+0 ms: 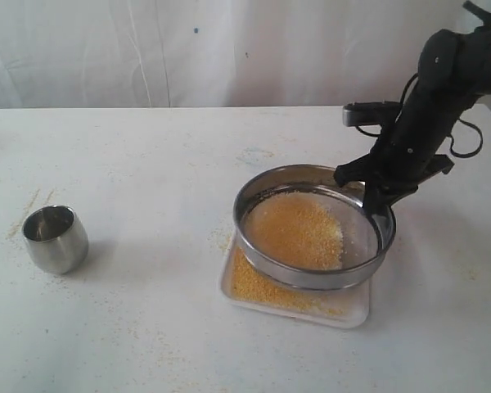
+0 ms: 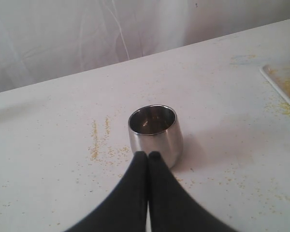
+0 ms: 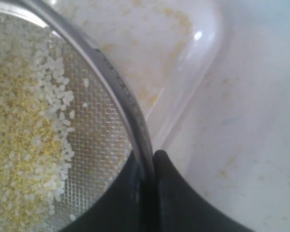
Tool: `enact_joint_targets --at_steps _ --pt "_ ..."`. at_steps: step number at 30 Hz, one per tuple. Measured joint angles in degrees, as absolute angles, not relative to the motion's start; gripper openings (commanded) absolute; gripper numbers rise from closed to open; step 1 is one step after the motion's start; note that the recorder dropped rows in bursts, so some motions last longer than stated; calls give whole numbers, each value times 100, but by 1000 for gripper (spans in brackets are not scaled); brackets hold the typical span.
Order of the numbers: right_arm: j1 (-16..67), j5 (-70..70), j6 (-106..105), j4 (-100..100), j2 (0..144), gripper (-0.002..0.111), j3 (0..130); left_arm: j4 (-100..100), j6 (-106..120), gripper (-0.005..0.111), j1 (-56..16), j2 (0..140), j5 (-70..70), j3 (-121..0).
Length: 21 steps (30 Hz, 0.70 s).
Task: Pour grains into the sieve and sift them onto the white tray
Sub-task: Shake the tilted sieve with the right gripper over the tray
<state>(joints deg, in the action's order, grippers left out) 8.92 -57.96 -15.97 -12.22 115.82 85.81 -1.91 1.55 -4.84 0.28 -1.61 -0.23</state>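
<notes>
The round steel sieve (image 1: 314, 225) is held tilted above the white tray (image 1: 352, 311), its right edge low. Golden grains (image 1: 295, 231) lie heaped on its mesh, and more grains (image 1: 258, 286) are spread on the tray beneath. My right gripper (image 1: 375, 199) is shut on the sieve's rim at the right side; in the right wrist view one finger is inside and one outside the rim (image 3: 121, 87), gripper (image 3: 149, 157). My left gripper (image 2: 148, 155) is shut with nothing in it, just in front of the small steel cup (image 2: 155, 130).
The small steel cup (image 1: 55, 237) stands upright on the left of the white table (image 1: 147, 164), which looks empty inside. Loose grains are scattered on the table around the cup (image 2: 94, 140) and around the tray. A white curtain hangs behind.
</notes>
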Motion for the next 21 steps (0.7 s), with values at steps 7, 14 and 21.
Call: enact_joint_targets --at_steps 7,14,21 --pt "905 -5853 -1848 -1741 11582 0 8453 -191 155 0 -484 28 -161 -23" --pt "975 -5888 -1792 -1597 11582 0 8391 -191 155 0 -484 28 -161 -23" --pt "956 -5745 -1546 -1552 11582 0 8426 -191 155 0 -484 28 -161 -23"
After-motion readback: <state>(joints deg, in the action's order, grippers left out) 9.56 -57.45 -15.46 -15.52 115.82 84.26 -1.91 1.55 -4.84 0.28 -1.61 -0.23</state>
